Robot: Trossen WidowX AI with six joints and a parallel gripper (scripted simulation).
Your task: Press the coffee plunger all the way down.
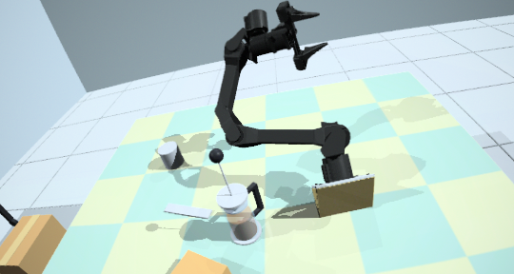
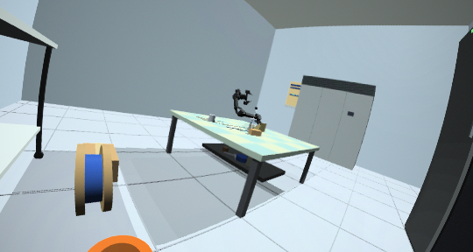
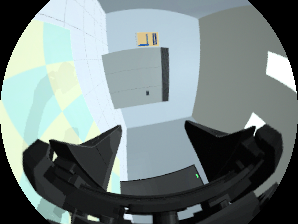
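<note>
A glass coffee press (image 1: pixel 241 218) with a black handle and white lid stands upright on the checkered table (image 1: pixel 405 208), near the front. Its plunger rod is raised, with a black knob (image 1: pixel 216 155) on top, leaning up to the left. My gripper (image 1: pixel 318 29) (image 3: pixel 153 125) is open and empty, held high in the air above the arm's base, far above and behind the press, pointing sideways. In the wrist view I see only the far wall and a grey cabinet between the fingers. In the exterior view the arm (image 2: pixel 242 101) and the press (image 2: pixel 254 127) are tiny.
A grey cup (image 1: pixel 170 155) stands left of the knob. A flat white slab (image 1: pixel 187 210) lies left of the press. A brown board (image 1: pixel 344 195) leans at the arm's base. Cardboard boxes sit at the front left (image 1: pixel 29 244) and front edge (image 1: pixel 200 265).
</note>
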